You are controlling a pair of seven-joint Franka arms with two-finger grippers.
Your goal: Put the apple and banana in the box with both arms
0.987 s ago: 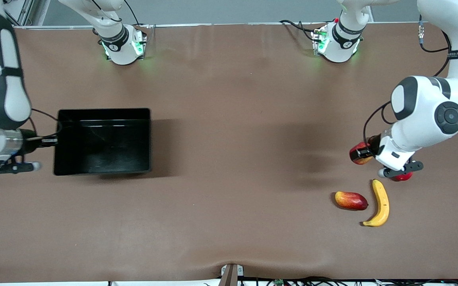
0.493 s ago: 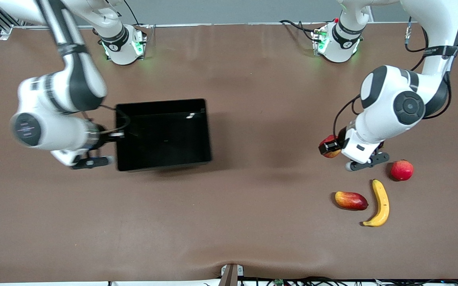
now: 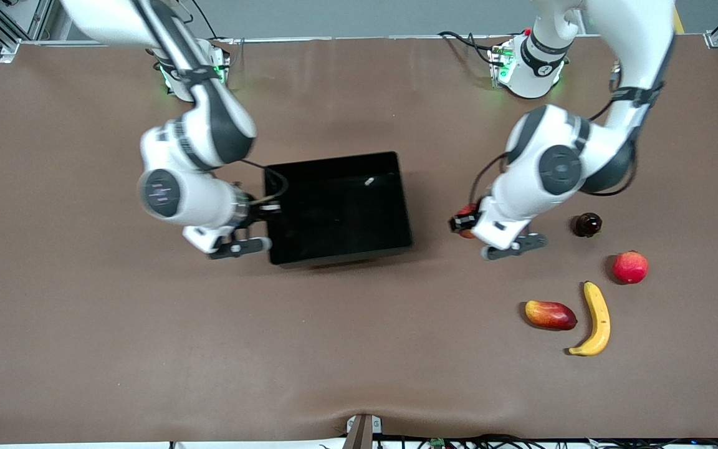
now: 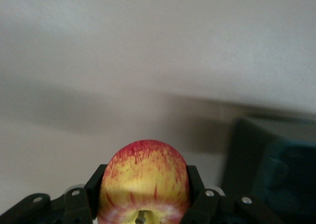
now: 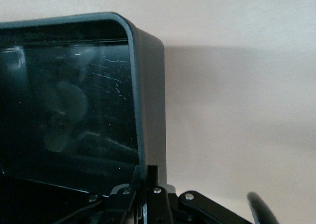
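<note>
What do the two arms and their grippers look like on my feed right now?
Both arms are glossy white jointed links with dark grey bands and round dark grey joint caps. A thin black cable loops from each forearm to the wrist. The left gripper and right gripper are black with two fingers; screw heads show on the black fingers in the wrist views. Green lights glow at both bases.

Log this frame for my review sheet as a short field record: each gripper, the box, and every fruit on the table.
left gripper: shut on the apple, in the air between the box and the loose fruit
right gripper: shut on the box wall at the right arm's end
box: black, nothing in it, mid-table
banana: on the table, toward the left arm's end
mango-like fruit: beside the banana
pink-red round fruit: farther from the front camera than the banana
dark round fruit: farthest of the loose fruit
</note>
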